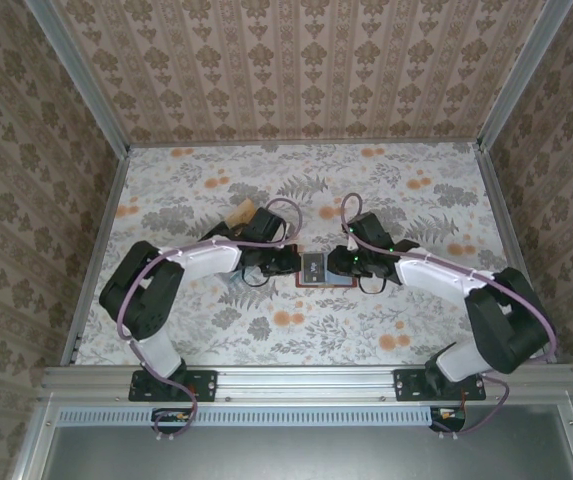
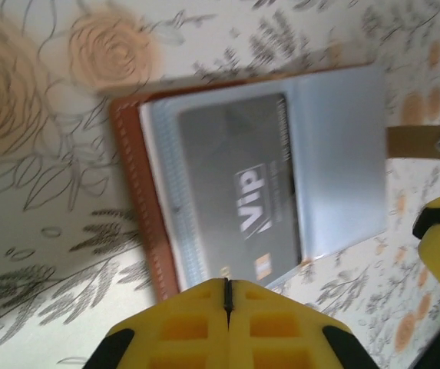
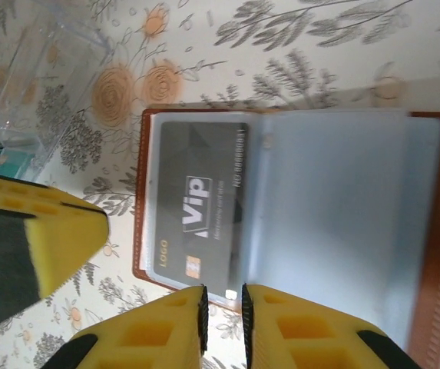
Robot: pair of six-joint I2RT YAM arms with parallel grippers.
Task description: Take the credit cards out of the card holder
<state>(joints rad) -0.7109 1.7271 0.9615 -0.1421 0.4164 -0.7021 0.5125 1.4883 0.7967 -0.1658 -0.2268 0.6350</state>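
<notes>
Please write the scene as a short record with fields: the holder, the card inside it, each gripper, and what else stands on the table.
holder: card holder lies open on the table, between the two grippers
card: black card marked Vip, in a grey-blue pocket
left: left gripper has its fingers shut, at the holder's edge
right: right gripper has a narrow gap between its fingers; whether it grips the holder's edge cannot be told
other: clear plastic tray beside the holder

Qty: 1 card holder [image 2: 139, 207], 1 grey card [image 2: 235, 184], 1 clr tray [image 3: 51, 46].
</notes>
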